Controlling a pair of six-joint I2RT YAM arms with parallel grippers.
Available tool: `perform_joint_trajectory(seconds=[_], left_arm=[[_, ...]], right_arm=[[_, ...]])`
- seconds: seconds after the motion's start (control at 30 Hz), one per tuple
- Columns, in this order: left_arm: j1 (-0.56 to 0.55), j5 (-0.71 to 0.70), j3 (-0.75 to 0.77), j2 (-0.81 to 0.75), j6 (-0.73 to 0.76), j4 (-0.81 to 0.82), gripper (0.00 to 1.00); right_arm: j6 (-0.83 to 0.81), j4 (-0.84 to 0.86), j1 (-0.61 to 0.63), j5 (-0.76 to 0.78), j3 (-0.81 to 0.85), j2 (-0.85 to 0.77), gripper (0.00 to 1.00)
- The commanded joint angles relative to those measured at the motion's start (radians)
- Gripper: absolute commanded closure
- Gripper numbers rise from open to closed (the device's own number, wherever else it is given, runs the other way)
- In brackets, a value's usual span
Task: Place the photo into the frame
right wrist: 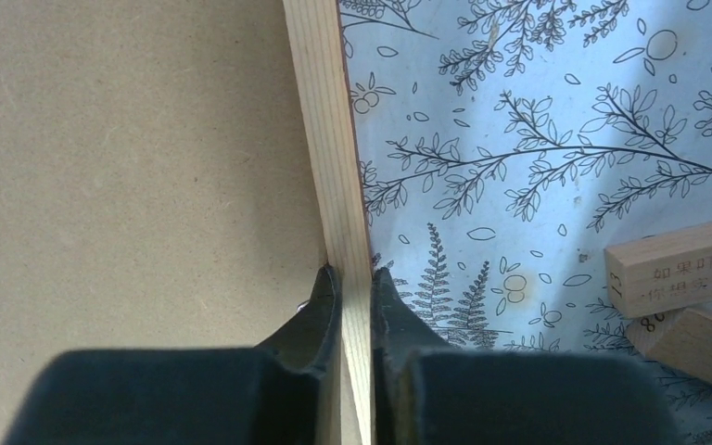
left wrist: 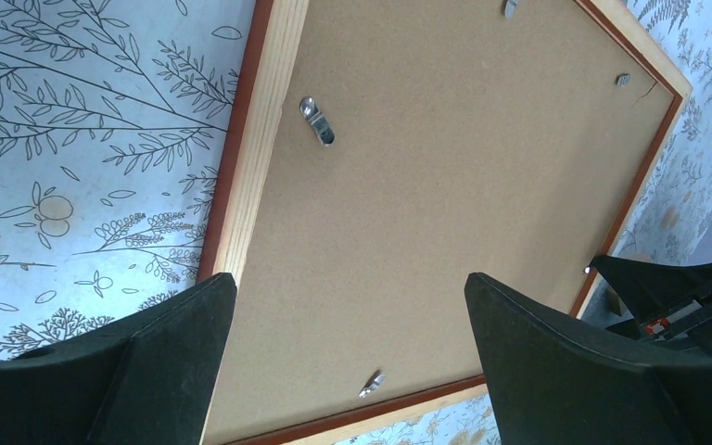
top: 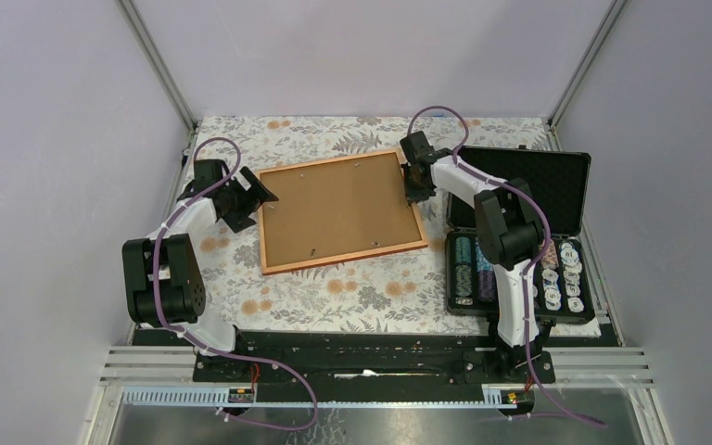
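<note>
Pinching the right rail of the frame (right wrist: 329, 139), the right gripper (right wrist: 357, 287) likely steadies it (backing board (top: 338, 209) faces up) while the left gripper (left wrist: 348, 306) hovers wide open

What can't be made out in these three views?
The photo: in no view; whether it lies under the backing board in the frame cannot be told.
Top view: the right gripper has its fingertips hidden by its own wrist.
Right wrist view: wooden blocks, cut off by the edge; their print too small.
</note>
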Motion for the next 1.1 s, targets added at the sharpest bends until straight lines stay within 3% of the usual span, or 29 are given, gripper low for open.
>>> perform_joint_trajectory(seconds=[0.0,0.13,0.2,0.27,0.33,0.47,0.63,0.8,0.93,1.07], left_arm=[[0.006,0.011,-0.002,-0.017,0.002,0.039,0.02],[0.006,-0.005,-0.004,-0.036,0.011,0.038,0.01],[0.006,-0.008,-0.003,-0.045,0.018,0.038,0.01],[0.005,-0.016,-0.003,-0.056,0.028,0.038,0.01],[0.006,-0.044,-0.001,-0.069,0.041,0.034,0.01],[0.002,-0.158,0.019,-0.116,0.08,0.01,0.01],[-0.047,-0.25,0.09,-0.082,0.078,-0.076,0.01],[-0.106,-0.438,0.384,0.165,0.065,-0.346,0.02],[-0.161,-0.553,0.514,0.283,0.076,-0.413,0.05],[-0.163,-0.533,0.57,0.361,0.08,-0.41,0.13]], right_arm=[[0.045,0.013,-0.004,-0.026,-0.027,0.013,0.99],[0.04,0.043,-0.003,-0.065,-0.047,-0.012,0.98],[0.04,0.076,-0.005,-0.076,-0.07,-0.042,0.68],[0.041,0.109,-0.004,-0.079,-0.108,-0.078,0.45],[0.041,0.143,-0.005,-0.072,-0.141,-0.116,0.33],[0.034,0.196,-0.004,-0.079,-0.184,-0.163,0.2],[0.023,0.199,-0.004,-0.111,-0.176,-0.145,0.17],[0.022,0.205,-0.004,-0.131,-0.174,-0.142,0.17],[0.017,0.218,-0.004,-0.133,-0.178,-0.138,0.17],[0.012,0.219,-0.004,-0.132,-0.171,-0.118,0.17]])
